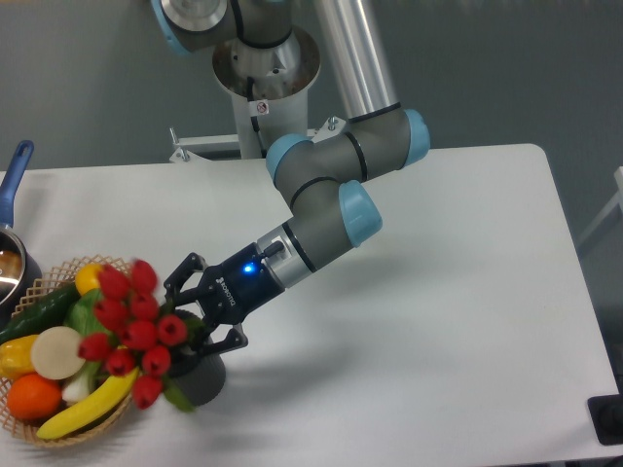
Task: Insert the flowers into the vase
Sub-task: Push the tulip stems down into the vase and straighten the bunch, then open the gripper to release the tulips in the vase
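The flowers (131, 326), a bunch of red tulip buds with green leaves, stand with their stems in the vase and lean left over the basket. The vase (202, 382) is dark grey and sits near the table's front left; the flowers and the gripper hide most of it. My gripper (202, 309) is open right above the vase, its fingers spread on either side of the stems and holding nothing.
A round wicker basket (42, 284) with toy fruit, among them a banana (83, 409) and an orange (31, 397), touches the vase's left side. A pot with a blue handle (14, 170) is at the far left edge. The arm's base stands at the back.
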Tool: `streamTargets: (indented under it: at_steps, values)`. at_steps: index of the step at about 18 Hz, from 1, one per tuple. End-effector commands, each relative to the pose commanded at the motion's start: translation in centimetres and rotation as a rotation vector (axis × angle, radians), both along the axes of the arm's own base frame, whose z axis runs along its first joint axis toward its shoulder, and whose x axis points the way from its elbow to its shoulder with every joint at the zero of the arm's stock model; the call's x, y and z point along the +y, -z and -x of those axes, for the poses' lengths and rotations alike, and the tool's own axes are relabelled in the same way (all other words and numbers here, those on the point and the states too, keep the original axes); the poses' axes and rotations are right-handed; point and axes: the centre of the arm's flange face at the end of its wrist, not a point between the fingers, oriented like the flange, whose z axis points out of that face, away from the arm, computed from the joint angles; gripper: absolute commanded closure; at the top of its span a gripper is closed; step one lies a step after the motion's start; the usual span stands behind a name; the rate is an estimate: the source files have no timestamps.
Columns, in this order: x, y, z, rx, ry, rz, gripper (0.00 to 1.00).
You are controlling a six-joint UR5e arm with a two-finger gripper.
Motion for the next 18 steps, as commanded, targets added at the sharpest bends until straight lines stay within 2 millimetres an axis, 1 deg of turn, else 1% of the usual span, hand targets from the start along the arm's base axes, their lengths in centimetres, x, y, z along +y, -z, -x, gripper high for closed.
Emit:
streamTargets:
  at_steps: [8, 10, 11, 12, 15, 17, 18]
  values:
    - [-0.6, 0.1, 0.2, -0.006, -0.009, 0.003, 0.13]
    - [-1.2, -0.8, 0.7, 0.005, -0.023, -0.006, 0.07]
    - [-1.6, -0.9, 0.8, 0.003, -0.028, -0.006, 0.04]
    - [-2.2, -0.9, 1.0, -0.002, -0.039, -0.004, 0.0]
    - [-4.8, -0.9, 1.0, 0.003, -0.066, -0.008, 0.0]
    - [-6.6, 0.1, 1.5, 0.017, -0.083, -0.017, 0.0]
    - [-7.7, 0.2, 1.8, 0.028, -0.096, -0.026, 0.0]
